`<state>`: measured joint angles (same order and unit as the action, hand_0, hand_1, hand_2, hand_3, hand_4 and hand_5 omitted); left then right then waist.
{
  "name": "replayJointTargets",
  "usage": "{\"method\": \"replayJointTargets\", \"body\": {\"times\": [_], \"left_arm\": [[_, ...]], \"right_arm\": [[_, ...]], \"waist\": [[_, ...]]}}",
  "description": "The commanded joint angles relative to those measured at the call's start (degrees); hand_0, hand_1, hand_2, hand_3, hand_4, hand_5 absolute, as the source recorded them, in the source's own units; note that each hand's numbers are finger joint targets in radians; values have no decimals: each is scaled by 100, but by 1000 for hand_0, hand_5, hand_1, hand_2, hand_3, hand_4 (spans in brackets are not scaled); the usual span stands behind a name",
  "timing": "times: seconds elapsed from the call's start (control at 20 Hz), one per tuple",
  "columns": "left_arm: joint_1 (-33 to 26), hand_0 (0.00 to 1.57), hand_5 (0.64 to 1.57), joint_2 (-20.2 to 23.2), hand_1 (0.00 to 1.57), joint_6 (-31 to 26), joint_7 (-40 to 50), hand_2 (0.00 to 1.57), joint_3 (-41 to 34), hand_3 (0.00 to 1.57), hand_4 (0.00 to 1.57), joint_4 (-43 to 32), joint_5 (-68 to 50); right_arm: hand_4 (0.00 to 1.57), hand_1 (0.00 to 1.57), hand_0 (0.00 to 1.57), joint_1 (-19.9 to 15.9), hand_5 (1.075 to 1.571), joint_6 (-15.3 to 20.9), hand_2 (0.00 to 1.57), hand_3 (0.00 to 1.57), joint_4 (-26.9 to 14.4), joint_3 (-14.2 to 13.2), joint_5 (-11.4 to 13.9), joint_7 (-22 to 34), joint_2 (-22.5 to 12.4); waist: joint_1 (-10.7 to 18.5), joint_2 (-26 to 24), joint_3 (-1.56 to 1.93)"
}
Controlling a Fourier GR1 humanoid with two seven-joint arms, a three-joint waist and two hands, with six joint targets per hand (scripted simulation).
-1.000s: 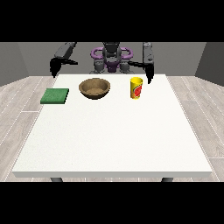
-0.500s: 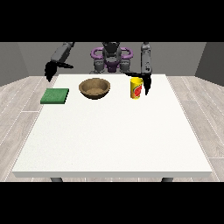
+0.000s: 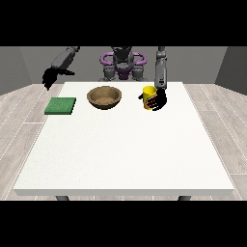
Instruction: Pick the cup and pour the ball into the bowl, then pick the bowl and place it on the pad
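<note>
A yellow cup (image 3: 148, 95) stands upright on the white table (image 3: 125, 144) at the back right of centre. The hand at the view's right (image 3: 157, 101) is right against the cup's right side, fingers spread around it and open. A brown wooden bowl (image 3: 103, 97) sits to the cup's left. A green pad (image 3: 61, 105) lies flat further left. The hand at the view's left (image 3: 49, 77) hangs raised beyond the table's left back corner, above and behind the pad, fingers relaxed downward. The ball is hidden.
The robot's torso (image 3: 122, 62) stands behind the table's far edge. A wide stretch of bare table lies in front of the bowl, cup and pad. Grey wooden floor surrounds the table.
The hand at the view's right has come down and closed in on the cup's side. The hand at the view's left swung outward and lower to the left.
</note>
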<state>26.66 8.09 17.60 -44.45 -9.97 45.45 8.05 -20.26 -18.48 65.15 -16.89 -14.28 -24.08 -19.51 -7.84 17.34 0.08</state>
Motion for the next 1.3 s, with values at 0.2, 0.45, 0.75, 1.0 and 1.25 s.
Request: {"method": "replayJointTargets", "body": {"times": [0.2, 0.45, 0.75, 1.0, 1.25], "left_arm": [[483, 1351, 1502, -157, 1351, 1124, 185, 1571, 35, 1571, 881, -516, 471], [246, 1348, 1532, -172, 1348, 1450, 1253, 1571, 893, 1571, 989, -108, 1409], [799, 1397, 1571, -184, 1397, 1220, 2820, 1571, 1754, 1571, 1091, 100, 2471], [769, 1364, 1568, -627, 1364, 1643, 3944, 1571, 2599, 1571, 1068, -18, 3786], [1085, 1346, 1569, -724, 1346, 1189, 4766, 1571, 2627, 1571, 1048, 364, 4226]], "right_arm": [[0, 0, 0, 5, 1556, -339, 0, 0, -332, -250, -97, -125, -440], [0, 0, 0, 313, 1556, -446, 0, 0, -1259, -350, 77, -297, -574], [0, 0, 0, 280, 1560, -301, 0, 0, -1945, -551, 7, 69, -732], [0, 0, 0, 454, 1557, -149, 0, 0, -2331, -655, 128, -186, -800], [0, 0, 0, 551, 1554, -443, 83, 0, -2552, -731, 57, -472, -939]], "waist": [[-220, -5, -7], [313, -1110, 9], [834, -1860, 4], [1187, -2139, 6], [1068, -2084, -3]]}}
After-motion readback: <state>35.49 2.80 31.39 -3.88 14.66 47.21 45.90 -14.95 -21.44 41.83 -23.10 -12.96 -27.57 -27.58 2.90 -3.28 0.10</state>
